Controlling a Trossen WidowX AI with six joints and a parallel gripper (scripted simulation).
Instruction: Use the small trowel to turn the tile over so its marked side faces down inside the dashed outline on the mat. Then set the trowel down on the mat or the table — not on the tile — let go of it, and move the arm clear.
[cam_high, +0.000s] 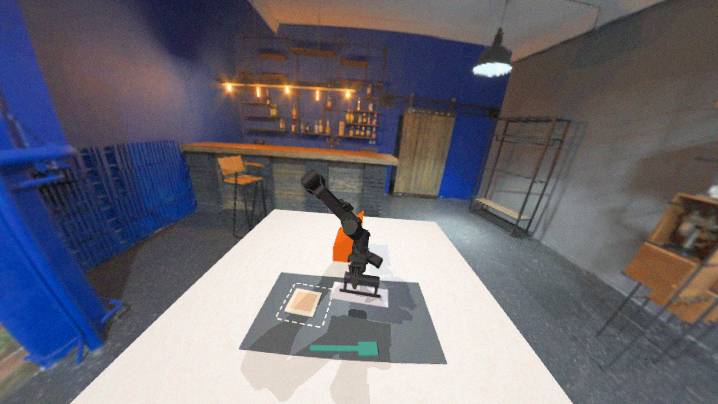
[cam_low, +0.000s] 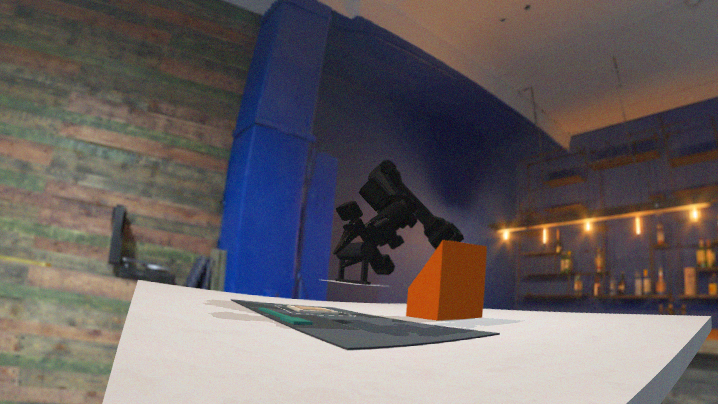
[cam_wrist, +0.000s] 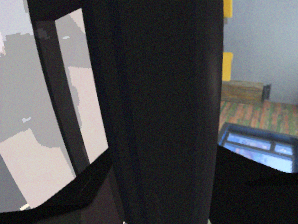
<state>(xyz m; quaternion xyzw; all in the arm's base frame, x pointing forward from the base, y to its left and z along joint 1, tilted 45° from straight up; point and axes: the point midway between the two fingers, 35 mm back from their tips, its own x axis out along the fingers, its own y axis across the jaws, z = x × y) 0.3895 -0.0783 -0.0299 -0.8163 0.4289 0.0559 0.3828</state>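
Observation:
The tile (cam_high: 302, 301) (cam_low: 307, 308) lies flat inside the dashed outline (cam_high: 300, 323) on the grey mat (cam_high: 411, 346) (cam_low: 361, 341). Its upper face is cream with a tan area, and no dark square shows on it. My gripper (cam_high: 355, 274) (cam_low: 353, 244) is shut on the black handle of the trowel (cam_high: 380, 301) (cam_low: 328, 280) (cam_wrist: 165, 90). The trowel's thin pale blade is roughly level and is held above the mat, to the right of the tile in the top view, apart from it. In the wrist view the handle fills the middle and hides the fingertips.
A teal spatula-shaped tool (cam_high: 333, 347) (cam_low: 283, 316) lies near the mat's front edge in the top view. An orange block with a sloped side (cam_high: 342, 247) (cam_low: 459, 281) stands behind the mat on the white table (cam_high: 200, 351) (cam_low: 225, 371), beside the arm.

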